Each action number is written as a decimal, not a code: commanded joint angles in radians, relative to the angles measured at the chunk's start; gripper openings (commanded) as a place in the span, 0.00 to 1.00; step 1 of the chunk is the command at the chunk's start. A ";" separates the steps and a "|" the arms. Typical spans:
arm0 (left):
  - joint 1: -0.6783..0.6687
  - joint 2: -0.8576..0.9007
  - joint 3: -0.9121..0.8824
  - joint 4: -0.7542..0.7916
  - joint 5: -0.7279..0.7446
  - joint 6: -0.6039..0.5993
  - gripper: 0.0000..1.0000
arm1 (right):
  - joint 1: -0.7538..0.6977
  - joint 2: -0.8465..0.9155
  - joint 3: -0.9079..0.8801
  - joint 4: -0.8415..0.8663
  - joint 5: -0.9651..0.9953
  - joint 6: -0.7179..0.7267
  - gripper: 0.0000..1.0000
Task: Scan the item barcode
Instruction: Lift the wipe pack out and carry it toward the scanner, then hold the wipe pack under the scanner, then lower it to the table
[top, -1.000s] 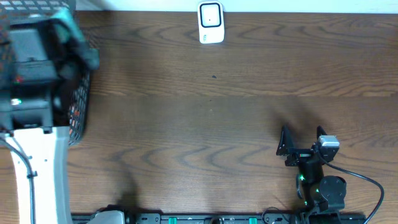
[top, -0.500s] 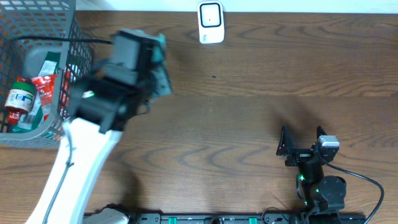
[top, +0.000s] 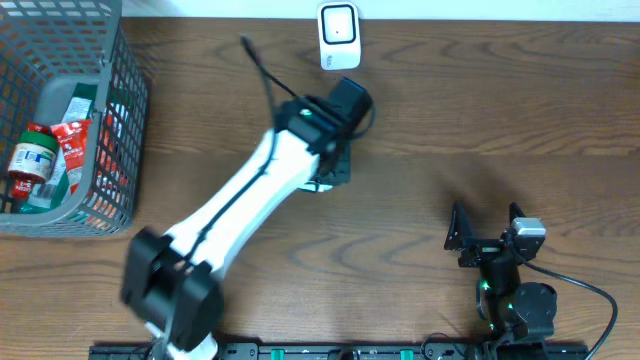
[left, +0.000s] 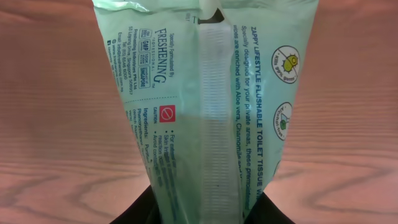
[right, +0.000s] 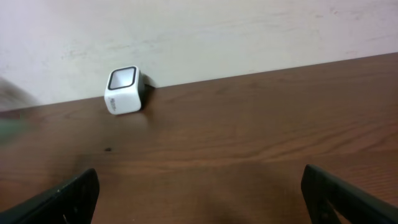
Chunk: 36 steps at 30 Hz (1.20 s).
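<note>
Toilet tissue pack (left: 155, 93): smooth plastic film, ribbed centre seam. Table (top: 450, 120): wood grain, low sheen. Basket (top: 128, 130), ten o'clock: grey mesh, probably moulded plastic. Scanner (top: 339, 37), twelve o'clock: glossy white plastic.

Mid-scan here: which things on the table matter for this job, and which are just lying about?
Job: tissue pack, held by left arm; scanner.
Lying about: basket; other goods in it; right arm, jaws open.

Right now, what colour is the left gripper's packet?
Pale mint green packet with dark print; the left wrist view shows it best.
</note>
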 joint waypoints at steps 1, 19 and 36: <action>-0.033 0.090 -0.006 0.028 -0.019 0.009 0.28 | -0.006 0.000 -0.001 -0.003 -0.001 0.004 0.99; -0.062 0.279 0.024 0.189 -0.016 0.085 0.82 | -0.006 0.000 -0.001 -0.004 -0.001 0.004 0.99; -0.050 0.178 0.034 0.166 -0.001 0.114 0.09 | -0.006 0.000 -0.001 -0.003 -0.001 0.004 0.99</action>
